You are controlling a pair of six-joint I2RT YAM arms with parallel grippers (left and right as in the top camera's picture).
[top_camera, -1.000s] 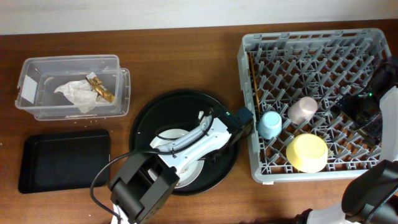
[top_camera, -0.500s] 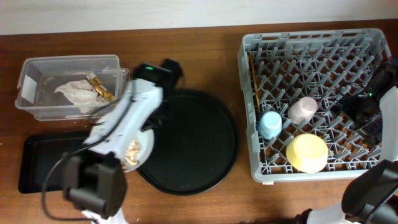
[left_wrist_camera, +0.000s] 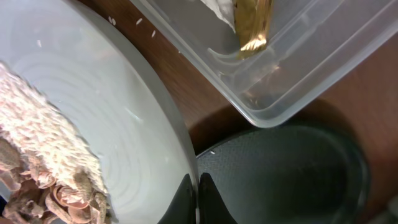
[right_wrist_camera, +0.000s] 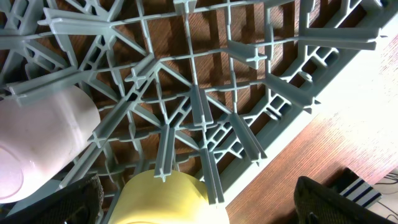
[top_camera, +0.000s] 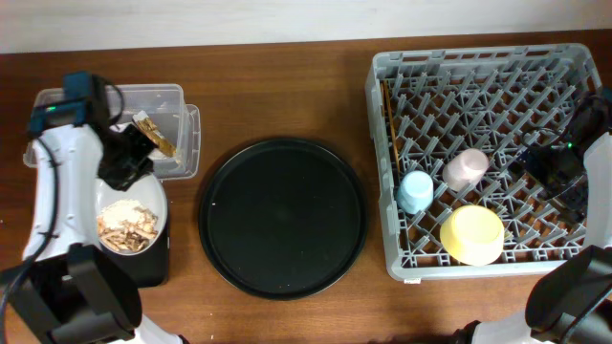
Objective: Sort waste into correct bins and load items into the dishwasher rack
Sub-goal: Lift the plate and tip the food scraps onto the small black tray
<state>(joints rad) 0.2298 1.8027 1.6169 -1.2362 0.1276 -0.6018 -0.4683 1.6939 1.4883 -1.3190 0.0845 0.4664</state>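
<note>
My left gripper [top_camera: 124, 174] is shut on the rim of the pale grey-green plate [top_camera: 153, 203], which carries food scraps [top_camera: 126, 224]. It holds the plate over the flat black tray [top_camera: 151, 268]. The left wrist view shows the fingers [left_wrist_camera: 198, 200] pinching the plate [left_wrist_camera: 106, 118], with the scraps [left_wrist_camera: 37, 174] at left. The clear box [top_camera: 177, 139] holds the brown-and-gold wrapper [top_camera: 153, 136] and a bit of white napkin [left_wrist_camera: 217, 5]. The rack [top_camera: 478, 72] holds the blue cup [top_camera: 415, 191], pink cup [top_camera: 465, 169], yellow bowl [top_camera: 471, 235] and chopsticks [top_camera: 387, 124]. My right gripper [right_wrist_camera: 199, 208] is open above the empty rack lattice.
The large round black tray [top_camera: 282, 218] lies empty in the middle of the wooden table. The clear box [left_wrist_camera: 298, 68] sits just behind the flat tray [left_wrist_camera: 280, 174]. The pink cup [right_wrist_camera: 37, 143] lies on the rack lattice [right_wrist_camera: 186, 93] beside my right gripper.
My left arm swung the plate of scraps from the round tray leftward to above the flat black tray. The right arm has not moved.
</note>
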